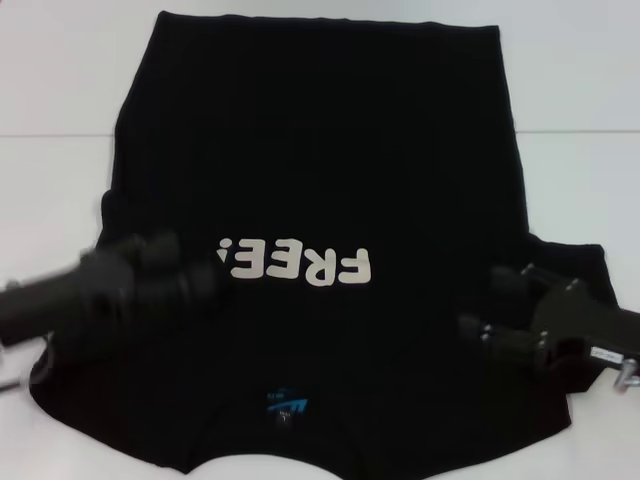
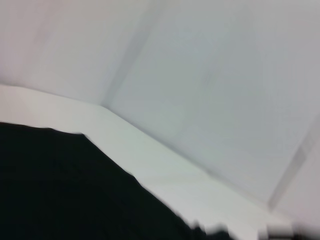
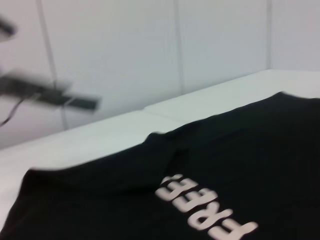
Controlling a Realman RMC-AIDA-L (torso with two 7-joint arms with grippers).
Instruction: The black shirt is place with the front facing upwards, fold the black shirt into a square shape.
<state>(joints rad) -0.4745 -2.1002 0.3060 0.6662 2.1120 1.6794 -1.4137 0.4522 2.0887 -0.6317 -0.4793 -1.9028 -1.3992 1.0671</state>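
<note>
Black shirt (image 1: 320,230) lies under both pincers: right pincer (image 1: 487,300) apart, left pincer (image 1: 205,280) unclear.

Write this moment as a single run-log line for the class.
black shirt flat, print up | left gripper over left side beside FREE! lettering | right gripper open above right sleeve area | left sleeve folded in

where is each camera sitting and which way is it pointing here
Head view: up on the robot's head, looking forward and down at the black shirt on the white table; the left pincer and right pincer both show over the shirt's sides.
Left wrist view: on the left arm, low, facing across the shirt's edge toward white walls; none of its own arm is clearly visible.
Right wrist view: on the right arm, low, looking across the shirt; the other arm is a blur far off.
Shared: head and right wrist views both show the FREE! letters.
</note>
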